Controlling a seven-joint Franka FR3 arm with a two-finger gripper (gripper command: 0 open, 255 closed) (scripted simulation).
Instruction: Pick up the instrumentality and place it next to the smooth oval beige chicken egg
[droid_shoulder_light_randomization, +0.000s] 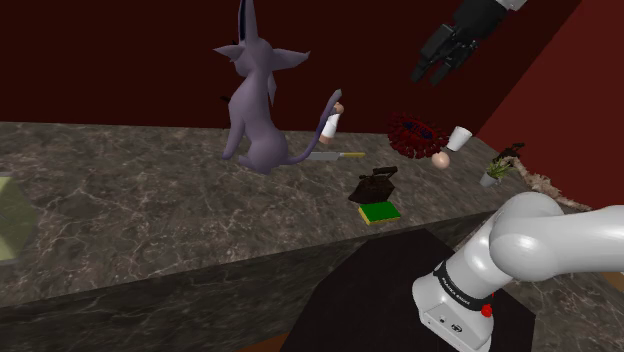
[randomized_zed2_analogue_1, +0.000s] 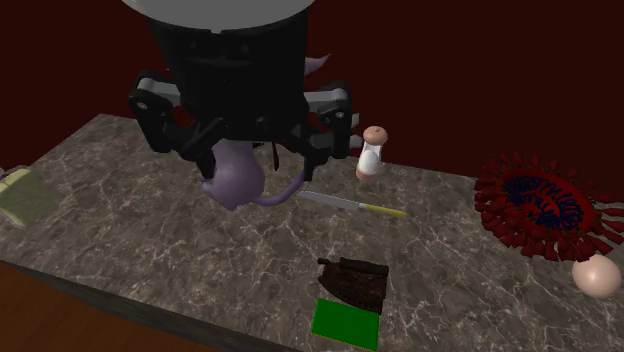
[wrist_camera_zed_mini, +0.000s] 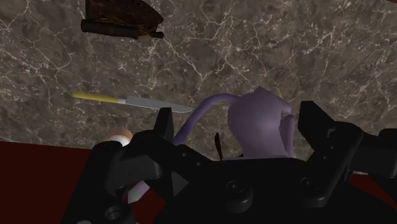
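One claw (droid_shoulder_light_randomization: 435, 68), fingers apart and empty, hangs high over the tabletop (randomized_zed2_analogue_1: 150, 230). The knife (randomized_zed2_analogue_1: 352, 203) lies flat just beside a purple figure (droid_shoulder_light_randomization: 255, 110), well apart from the egg (randomized_zed2_analogue_1: 597, 275). In the second exterior view, the claw hides most of the figure.

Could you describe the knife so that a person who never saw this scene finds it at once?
Find the big purple long-eared figure on the dark veined counter. Just beside its curled tail lies the knife, flat on the stone. It is the only long thin thing there: grey blade, yellow handle, unlike the upright brown-capped bottle nearby.
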